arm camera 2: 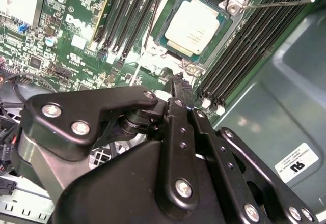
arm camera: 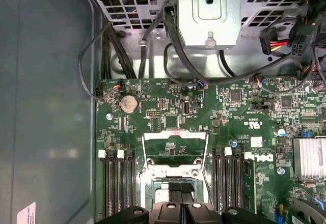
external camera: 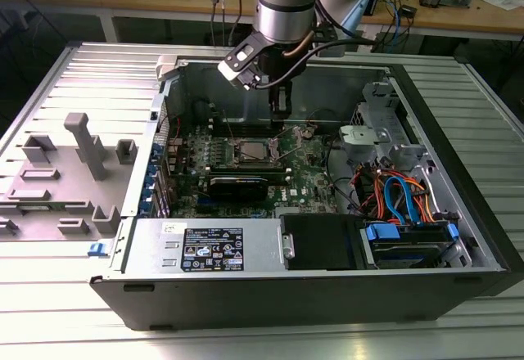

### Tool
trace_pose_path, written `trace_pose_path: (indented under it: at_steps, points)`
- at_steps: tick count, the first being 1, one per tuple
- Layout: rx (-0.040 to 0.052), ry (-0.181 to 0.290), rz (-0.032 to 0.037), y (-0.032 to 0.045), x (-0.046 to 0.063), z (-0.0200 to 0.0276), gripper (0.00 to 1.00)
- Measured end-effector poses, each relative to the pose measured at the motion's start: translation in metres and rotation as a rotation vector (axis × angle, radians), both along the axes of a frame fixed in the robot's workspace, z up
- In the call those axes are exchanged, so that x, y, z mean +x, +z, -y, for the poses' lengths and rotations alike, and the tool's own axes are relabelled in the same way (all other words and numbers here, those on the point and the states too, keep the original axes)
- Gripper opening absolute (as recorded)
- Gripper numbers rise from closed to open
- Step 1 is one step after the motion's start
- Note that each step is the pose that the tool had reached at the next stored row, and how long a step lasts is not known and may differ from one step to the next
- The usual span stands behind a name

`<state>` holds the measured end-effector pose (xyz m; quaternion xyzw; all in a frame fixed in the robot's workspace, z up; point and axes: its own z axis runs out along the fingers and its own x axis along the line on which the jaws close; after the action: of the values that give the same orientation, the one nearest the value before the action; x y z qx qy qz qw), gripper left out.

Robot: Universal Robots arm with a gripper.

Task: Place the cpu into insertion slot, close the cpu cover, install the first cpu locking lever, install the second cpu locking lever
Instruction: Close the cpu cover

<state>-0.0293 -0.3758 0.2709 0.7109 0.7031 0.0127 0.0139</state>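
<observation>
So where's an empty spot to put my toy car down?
Bare spots: the ribbed table in front of the computer case, and the flat black box top beside the labelled power supply. Crowded: the green motherboard under the gripper, and the cable tangle at the exterior view's right.

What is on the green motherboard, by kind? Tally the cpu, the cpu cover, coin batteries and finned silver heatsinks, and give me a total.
cpu: 1
cpu cover: 1
coin battery: 1
finned silver heatsink: 1
Total: 4
</observation>
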Motion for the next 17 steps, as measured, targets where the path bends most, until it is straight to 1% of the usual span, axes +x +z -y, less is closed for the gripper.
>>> trace_pose_path:
  at_steps: [17]
  points:
    - [0.0000, 0.000, -0.0001, 0.0000, 0.0028, 0.0000, 0.11]
